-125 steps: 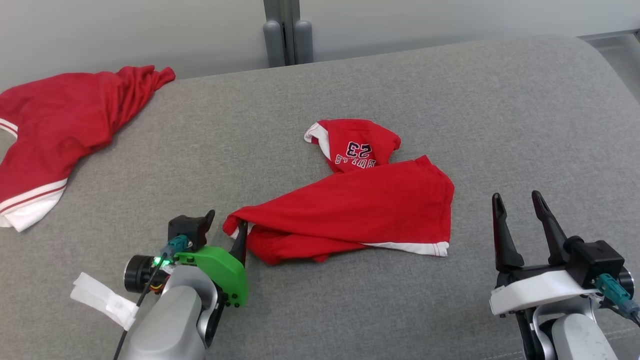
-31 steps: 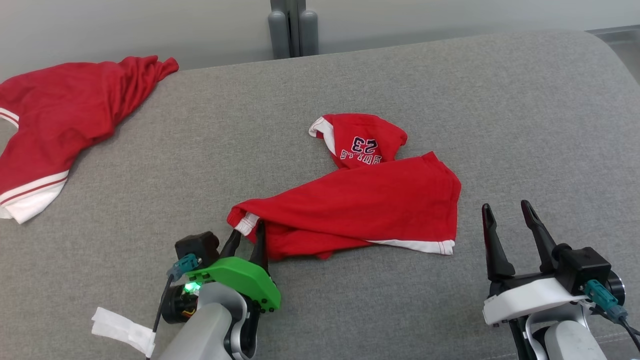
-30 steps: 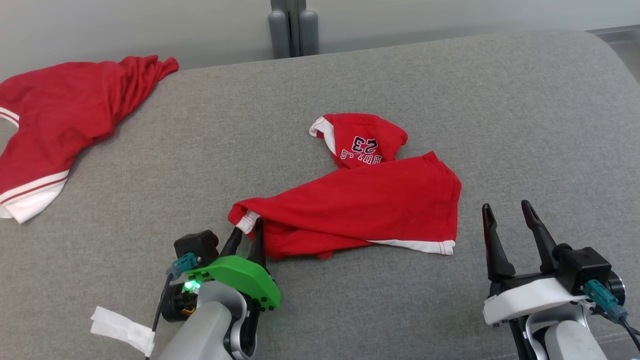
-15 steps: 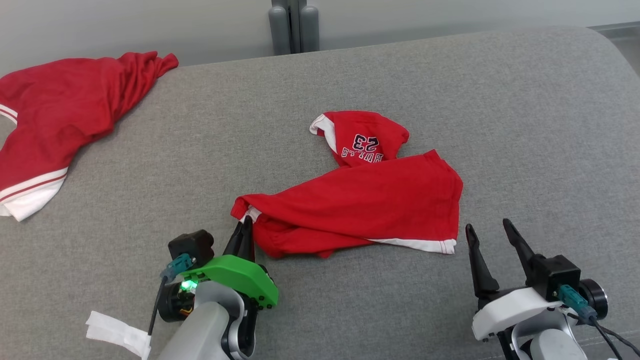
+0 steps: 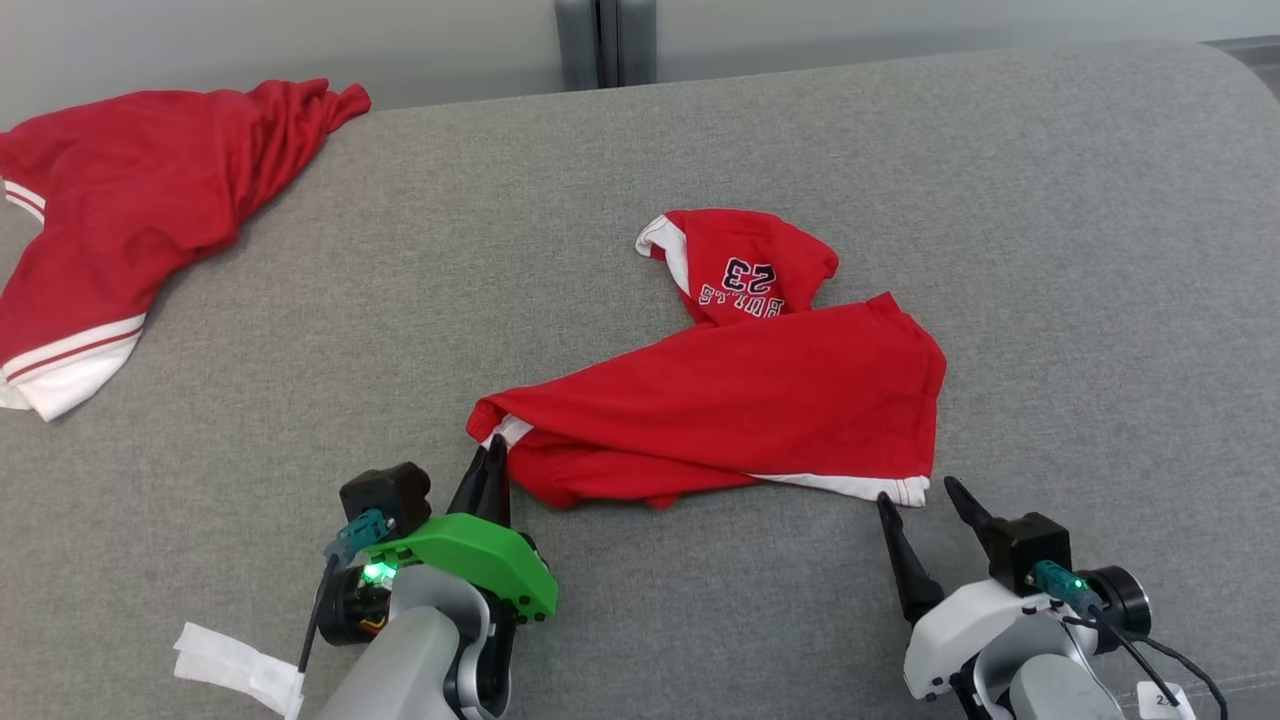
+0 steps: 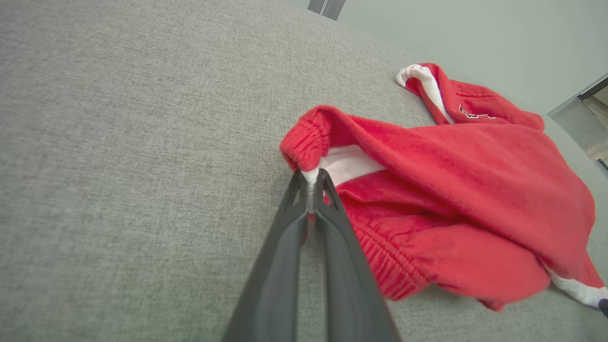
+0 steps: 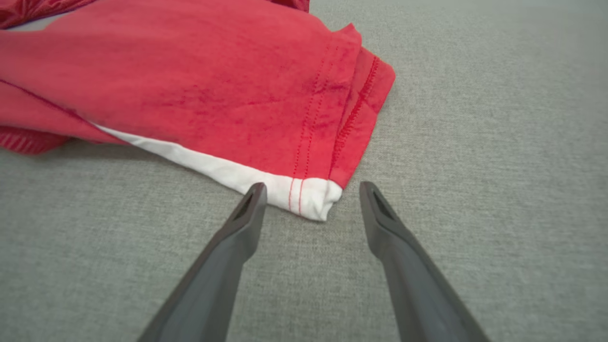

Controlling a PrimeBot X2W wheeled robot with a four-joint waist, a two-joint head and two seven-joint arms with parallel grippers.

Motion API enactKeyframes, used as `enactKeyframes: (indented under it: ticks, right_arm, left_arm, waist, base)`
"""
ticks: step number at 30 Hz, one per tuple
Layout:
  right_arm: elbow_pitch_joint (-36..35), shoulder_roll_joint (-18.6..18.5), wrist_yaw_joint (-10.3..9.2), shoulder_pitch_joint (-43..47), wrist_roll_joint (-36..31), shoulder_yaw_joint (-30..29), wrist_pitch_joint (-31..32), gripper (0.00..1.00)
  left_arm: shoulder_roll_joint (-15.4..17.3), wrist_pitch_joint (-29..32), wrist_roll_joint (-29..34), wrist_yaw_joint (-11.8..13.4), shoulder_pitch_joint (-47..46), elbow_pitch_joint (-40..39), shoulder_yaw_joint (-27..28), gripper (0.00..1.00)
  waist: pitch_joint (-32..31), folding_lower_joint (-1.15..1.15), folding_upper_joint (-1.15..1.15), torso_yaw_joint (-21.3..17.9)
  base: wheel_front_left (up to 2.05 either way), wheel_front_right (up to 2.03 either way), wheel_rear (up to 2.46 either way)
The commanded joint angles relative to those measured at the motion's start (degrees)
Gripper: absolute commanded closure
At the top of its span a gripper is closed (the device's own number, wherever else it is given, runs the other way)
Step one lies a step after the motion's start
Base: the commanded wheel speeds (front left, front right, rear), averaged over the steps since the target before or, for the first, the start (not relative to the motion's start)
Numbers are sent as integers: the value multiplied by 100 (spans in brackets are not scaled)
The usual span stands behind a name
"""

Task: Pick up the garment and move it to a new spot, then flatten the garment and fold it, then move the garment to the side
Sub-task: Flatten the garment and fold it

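Left gripper [image 5: 493, 452] has clamped shut on the crumpled red jersey shorts with white trim [image 5: 740, 400]; right gripper [image 5: 914, 490] has come down to their hem.
The left fingers pinch the elastic waistband corner [image 6: 306, 149] at lower centre of the head view. The right fingers stand spread, straddling the white hem corner [image 7: 308, 199]. The shorts lie mid-frame on the grey woven fabric surface [image 5: 600, 250], with bare cloth on every side, widest at right. A second red garment with white stripes [image 5: 130, 200] lies upper left, well apart, by the far edge.
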Motion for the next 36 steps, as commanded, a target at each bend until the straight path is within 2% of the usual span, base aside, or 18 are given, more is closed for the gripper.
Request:
enactKeyframes:
  ticks: [1,3,4,5,7,9,10,17,19,20,28,36]
  right_arm:
    - [79,-17,1,-106,-47,40,-20,0]
    - [173,-18,1,-159,-23,82,-20,0]
    - [200,-18,1,-184,-17,105,-20,3]
    - [238,-17,1,-205,-14,132,-20,16]
    - [345,-18,1,-220,-20,173,-20,31]
    - [413,-18,1,-276,-25,205,-19,40]
    - [430,-17,1,-301,-55,223,-19,40]
    - [643,-17,1,-424,-89,309,-17,64]
    - [584,-18,1,-451,-51,306,-18,84]
    - [519,-18,1,-451,-29,290,-18,100]
    - [-230,-17,1,-220,291,198,-19,100]
    - [-1657,-18,1,-44,156,-79,-19,100]
  left_arm:
    - [23,-4,40,-7,-9,-8,15,100]
    - [23,-5,42,-8,-10,-15,19,100]
    - [23,-5,43,-4,-10,-20,23,100]
    - [23,-5,55,1,-6,-23,29,100]
    - [23,-4,66,6,2,-26,43,100]
    - [23,-5,84,5,9,-25,59,100]
    - [23,-5,95,4,12,-29,66,100]
    - [23,-5,169,-1,57,-42,126,100]
    - [23,-5,185,-10,73,-50,146,100]
    - [23,-5,203,-17,85,-61,161,100]
    - [23,-4,399,-85,123,-239,319,100]
    - [63,-5,905,-335,123,-938,718,100]
  waist:
    - [14,0,0,17]
    - [21,0,0,26]
    - [25,0,0,29]
    - [26,0,0,32]
    - [30,0,0,32]
    - [34,0,0,25]
    - [35,0,0,21]
    - [24,0,0,-8]
    - [8,0,0,-10]
    - [-5,0,0,-11]
    - [-206,0,0,-23]
    - [-613,0,0,-106]
  base:
    - [0,0,0]
    - [0,0,0]
    - [0,0,0]
    - [0,0,0]
    - [0,0,0]
    - [0,0,0]
    - [0,0,0]
    - [0,0,0]
    - [0,0,0]
    - [0,0,0]
    - [0,0,0]
    - [0,0,0]
